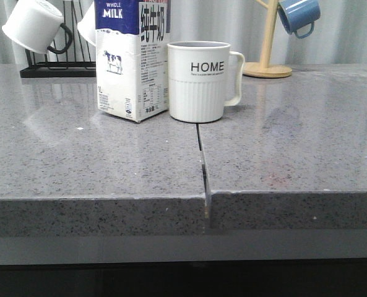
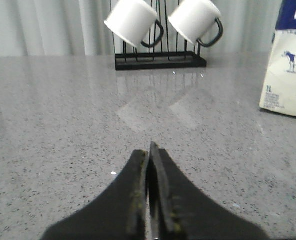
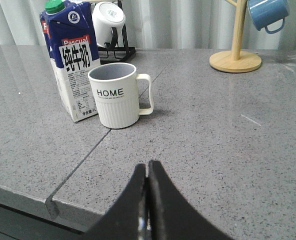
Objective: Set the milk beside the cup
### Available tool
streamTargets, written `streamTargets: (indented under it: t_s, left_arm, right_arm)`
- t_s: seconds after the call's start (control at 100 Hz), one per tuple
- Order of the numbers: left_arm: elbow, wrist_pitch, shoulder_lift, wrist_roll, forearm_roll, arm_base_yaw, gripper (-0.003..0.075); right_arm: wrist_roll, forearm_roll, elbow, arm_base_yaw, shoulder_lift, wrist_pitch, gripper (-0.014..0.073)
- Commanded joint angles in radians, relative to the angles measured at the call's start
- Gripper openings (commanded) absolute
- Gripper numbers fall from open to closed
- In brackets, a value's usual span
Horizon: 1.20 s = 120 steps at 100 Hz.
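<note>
Over the countertop [image 1: 78, 161], both grippers empty, left gripper [image 2: 148, 155] closed, right gripper [image 3: 148, 172] closed

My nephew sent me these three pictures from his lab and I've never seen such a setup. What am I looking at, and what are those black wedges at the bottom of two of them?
It is a two-armed robot at a grey stone-look countertop. One picture looks forward over the counter; the other two come from cameras on each wrist. The black wedges are the left gripper and right gripper, both shut and holding nothing. On the counter a whole milk carton stands upright right beside a white HOME mug. Behind are a black rack with white mugs and a wooden stand holding a blue mug.
</note>
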Motion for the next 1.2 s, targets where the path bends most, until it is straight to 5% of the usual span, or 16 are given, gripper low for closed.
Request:
streamTargets:
  t_s: [0.0,1.19]
  left_arm:
    - [0.042,-0.108,-0.032,-0.002,-0.008,0.020,-0.0021]
    - [0.042,-0.083,-0.032,-0.002,-0.008,0.055,-0.0021]
  right_arm:
    - [-0.007,-0.003,-0.024,0.000,0.011,-0.078,-0.0049]
    - [-0.008,-0.008,0.006,-0.008,0.011,-0.093,-0.0049]
